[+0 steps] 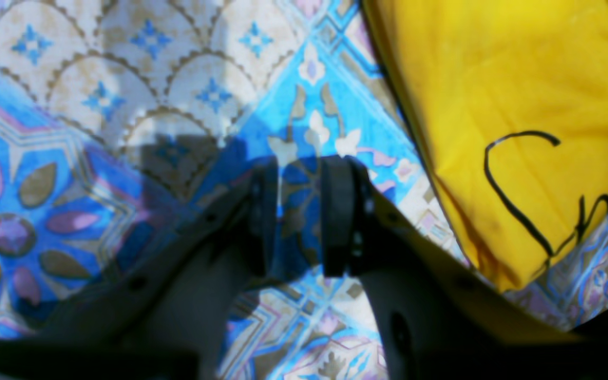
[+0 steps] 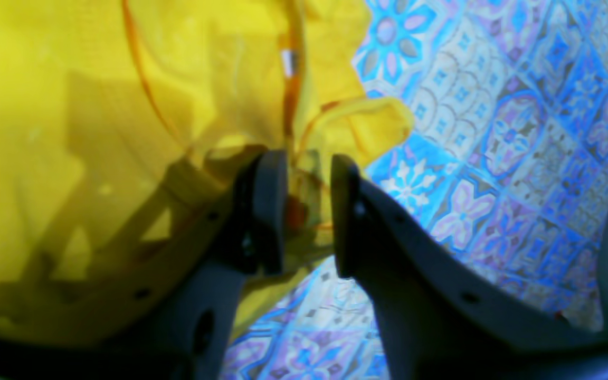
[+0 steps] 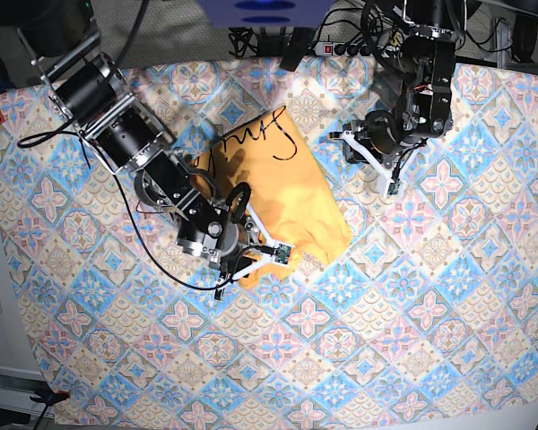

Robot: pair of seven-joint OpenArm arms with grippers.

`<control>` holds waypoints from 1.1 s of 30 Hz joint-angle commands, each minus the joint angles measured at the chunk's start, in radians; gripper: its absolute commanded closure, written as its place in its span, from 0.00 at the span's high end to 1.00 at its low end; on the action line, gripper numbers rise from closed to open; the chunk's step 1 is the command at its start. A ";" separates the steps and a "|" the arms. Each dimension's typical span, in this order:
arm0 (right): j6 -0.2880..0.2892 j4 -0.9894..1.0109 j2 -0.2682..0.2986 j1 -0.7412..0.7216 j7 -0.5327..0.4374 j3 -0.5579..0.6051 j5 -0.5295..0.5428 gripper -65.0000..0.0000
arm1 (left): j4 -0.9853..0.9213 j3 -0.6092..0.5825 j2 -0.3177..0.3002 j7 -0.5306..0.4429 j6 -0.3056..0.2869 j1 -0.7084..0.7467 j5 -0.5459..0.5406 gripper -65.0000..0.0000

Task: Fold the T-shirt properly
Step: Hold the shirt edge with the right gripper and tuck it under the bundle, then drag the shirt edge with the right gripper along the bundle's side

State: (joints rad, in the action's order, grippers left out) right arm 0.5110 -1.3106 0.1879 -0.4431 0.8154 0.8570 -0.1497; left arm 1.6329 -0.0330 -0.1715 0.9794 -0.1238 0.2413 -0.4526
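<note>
Fabric lay bunched under me, the T-shirt (image 3: 282, 193) sitting as a rumpled yellow-orange heap on the patterned cloth (image 3: 412, 305) a little toward the far edge of the table, its black lettering (image 3: 255, 134) turned up at the far end. My right gripper (image 2: 308, 211) was down at the near edge of the heap, its jaws a little apart with a rolled hem or seam of the shirt lying between them; whether the pads were biting that fold or merely straddling it I could not tell. My left gripper (image 1: 300, 216) hung above bare cloth just beside the lettered end, fingers parted by a narrow gap and holding nothing. I judged the shirt light, thin and limp: it would sag and drag instead of keeping any shape, and a pinch on one layer would probably let the layers beneath slide away. It looked soft but not slippery, so a firm pinch ought to hold. The place to take it, I reckoned, was at a seamed edge, the hem or a shoulder, where the doubled stitching gives the pads something thicker, with one gripper on each corner so the panel could be drawn taut and flat before any fold.
</note>
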 commanded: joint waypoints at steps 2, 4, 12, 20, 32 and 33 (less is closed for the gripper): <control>-0.007 -0.056 0.003 -0.029 -0.008 -0.008 0.005 0.25 | 0.014 0.002 -0.004 -0.012 -0.001 -0.007 -0.012 0.21; -0.007 -0.073 0.011 -0.029 -0.008 -0.008 0.005 0.25 | 0.014 0.002 -0.003 -0.012 -0.001 -0.007 -0.012 0.21; -0.005 0.004 0.011 -0.035 -0.049 -0.009 0.005 0.24 | 0.014 0.002 -0.003 -0.012 -0.001 -0.007 -0.012 0.21; -0.004 0.065 0.011 -0.035 -0.086 -0.069 0.005 0.24 | 0.014 0.002 -0.003 -0.012 -0.001 -0.006 -0.012 0.21; -0.002 0.070 0.011 -0.036 -0.086 -0.071 0.005 0.18 | 0.016 0.000 -0.003 -0.012 -0.001 -0.004 -0.012 0.21; -0.002 0.079 0.011 -0.036 -0.087 -0.072 0.005 0.17 | 0.016 0.000 -0.003 -0.012 -0.001 -0.004 -0.012 0.21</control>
State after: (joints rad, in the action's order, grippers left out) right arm 0.5152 -1.2217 0.1997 -0.4496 0.7414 0.7925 -0.1486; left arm 1.6329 -0.0334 -0.1711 0.9798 -0.1242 0.2413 -0.4526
